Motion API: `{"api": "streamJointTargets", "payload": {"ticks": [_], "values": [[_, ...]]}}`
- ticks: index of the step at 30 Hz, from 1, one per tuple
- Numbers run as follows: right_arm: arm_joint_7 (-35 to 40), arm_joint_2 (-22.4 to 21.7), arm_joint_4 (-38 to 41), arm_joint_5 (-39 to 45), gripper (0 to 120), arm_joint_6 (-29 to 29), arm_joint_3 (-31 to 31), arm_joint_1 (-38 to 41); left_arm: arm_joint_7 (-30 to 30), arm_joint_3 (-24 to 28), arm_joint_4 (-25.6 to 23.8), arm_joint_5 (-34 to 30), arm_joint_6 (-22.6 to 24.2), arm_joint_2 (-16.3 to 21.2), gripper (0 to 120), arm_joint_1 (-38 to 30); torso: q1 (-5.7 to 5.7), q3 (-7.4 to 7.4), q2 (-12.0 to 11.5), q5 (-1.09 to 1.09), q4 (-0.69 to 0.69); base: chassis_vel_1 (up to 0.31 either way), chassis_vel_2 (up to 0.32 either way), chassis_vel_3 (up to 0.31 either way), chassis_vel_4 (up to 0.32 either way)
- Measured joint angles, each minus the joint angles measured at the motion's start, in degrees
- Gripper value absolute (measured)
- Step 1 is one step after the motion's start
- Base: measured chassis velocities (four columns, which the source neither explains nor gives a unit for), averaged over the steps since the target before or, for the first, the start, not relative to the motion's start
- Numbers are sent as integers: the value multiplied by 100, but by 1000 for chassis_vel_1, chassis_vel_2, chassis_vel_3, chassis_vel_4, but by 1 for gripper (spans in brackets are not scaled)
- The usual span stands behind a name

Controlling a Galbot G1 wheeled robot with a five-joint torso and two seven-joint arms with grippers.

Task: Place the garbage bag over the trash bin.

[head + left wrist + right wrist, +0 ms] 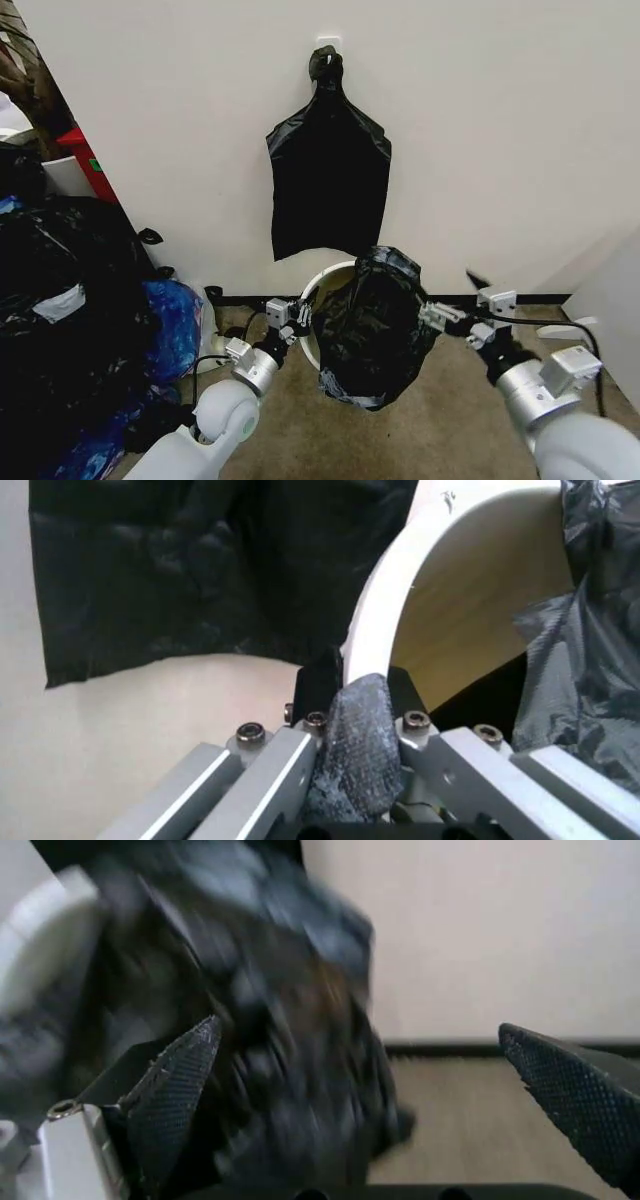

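Head view: our left gripper (297, 318) is clenched on the white trash bin's (318, 290) rim; our right gripper (437, 316), jaws spread, sits beside the garbage bag (375, 325) draped over that bin.

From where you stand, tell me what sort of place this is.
Probably a utility corner indoors: a white bin half covered by a black bag, spare bags hung on a wall hook, stuffed bags heaped on carpet.
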Motion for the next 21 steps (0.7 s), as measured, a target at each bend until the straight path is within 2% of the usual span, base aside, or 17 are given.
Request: {"api": "streamJointTargets", "payload": {"ticks": [5,13,19,21], "values": [[605,13,41,593,100,-656,-99,102,-10,-5,-64,88,-28,2,3,30,0,1,0,1,3,0,0,0,0],[814,72,34,665,100,-859,-226,73,-20,-1,-154,148,-39,-17,3,40,0,1,0,1,1,0,0,0,0],[1114,149,0,1213,100,-886,-404,223,-18,22,-223,370,-115,-22,3,30,1,1,0,1,2,0,0,0,0],[1277,215,-10,1458,92,-818,-483,271,-9,34,-305,439,-151,-8,3,64,1,1,0,1,1,0,0,0,0]]}}
